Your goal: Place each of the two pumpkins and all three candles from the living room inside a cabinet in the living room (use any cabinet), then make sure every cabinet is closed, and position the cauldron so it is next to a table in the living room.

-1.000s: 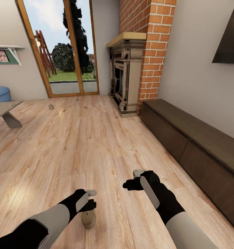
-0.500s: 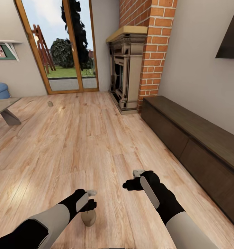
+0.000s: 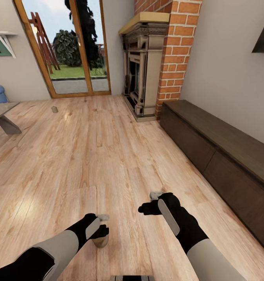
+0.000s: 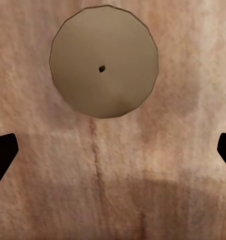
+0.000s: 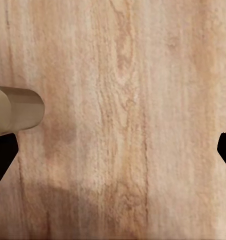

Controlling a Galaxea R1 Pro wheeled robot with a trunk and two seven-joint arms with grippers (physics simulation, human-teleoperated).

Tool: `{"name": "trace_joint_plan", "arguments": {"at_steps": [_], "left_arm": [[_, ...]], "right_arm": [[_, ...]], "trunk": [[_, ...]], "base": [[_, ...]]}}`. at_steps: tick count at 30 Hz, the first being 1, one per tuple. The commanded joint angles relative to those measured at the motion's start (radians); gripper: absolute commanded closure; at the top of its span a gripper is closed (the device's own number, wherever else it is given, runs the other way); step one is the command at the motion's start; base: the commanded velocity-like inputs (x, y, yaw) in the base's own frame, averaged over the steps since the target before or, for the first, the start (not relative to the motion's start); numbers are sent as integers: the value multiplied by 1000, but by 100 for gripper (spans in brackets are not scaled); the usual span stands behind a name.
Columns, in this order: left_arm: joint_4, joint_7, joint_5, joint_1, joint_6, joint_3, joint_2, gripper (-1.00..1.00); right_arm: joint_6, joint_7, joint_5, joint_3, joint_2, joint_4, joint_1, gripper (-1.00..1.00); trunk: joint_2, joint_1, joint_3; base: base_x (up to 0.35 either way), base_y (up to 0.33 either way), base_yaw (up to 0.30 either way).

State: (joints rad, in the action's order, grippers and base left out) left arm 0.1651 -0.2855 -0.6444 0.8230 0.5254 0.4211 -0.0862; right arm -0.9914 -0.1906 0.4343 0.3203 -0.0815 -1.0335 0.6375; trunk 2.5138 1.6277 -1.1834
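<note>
Closed cabinet (image 3: 222, 156), contents seemingly hidden

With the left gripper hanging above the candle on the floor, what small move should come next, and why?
Probably lower the left gripper straight down. Its fingers are spread wide, and the short cream-beige cylindrical candle stands upright on the wooden floor beneath it, ungrasped and slightly off-centre, so a small shift toward it would help too.

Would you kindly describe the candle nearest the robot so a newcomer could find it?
On the wooden floor, left of the long dark cabinet, look under the left gripper. The candle stands there: a stubby cream cylinder with a dark wick, unlike the distant one by the glass door.
</note>
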Motion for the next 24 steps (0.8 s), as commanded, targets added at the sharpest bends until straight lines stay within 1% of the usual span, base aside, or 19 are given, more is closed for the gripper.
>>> {"name": "trace_joint_plan", "arguments": {"at_steps": [1,6,23,24], "left_arm": [[2,-7,-11,0,4,7,0,-100],[2,-7,-11,0,3,7,0,-100],[2,-7,-11,-1,2,7,0,-100],[2,-7,-11,0,2,6,0,-100]], "right_arm": [[-2,-10,11,3,0,-1,1,-100],[-1,-10,11,13,0,-1,1,-100],[2,-10,11,16,0,-1,1,-100],[2,-10,11,16,0,-1,1,-100]], "trunk": [[1,0,-5],[2,2,-24],[6,10,-90],[6,10,-90]], "base": [[0,0,0],[0,0,0],[0,0,0],[0,0,0]]}}
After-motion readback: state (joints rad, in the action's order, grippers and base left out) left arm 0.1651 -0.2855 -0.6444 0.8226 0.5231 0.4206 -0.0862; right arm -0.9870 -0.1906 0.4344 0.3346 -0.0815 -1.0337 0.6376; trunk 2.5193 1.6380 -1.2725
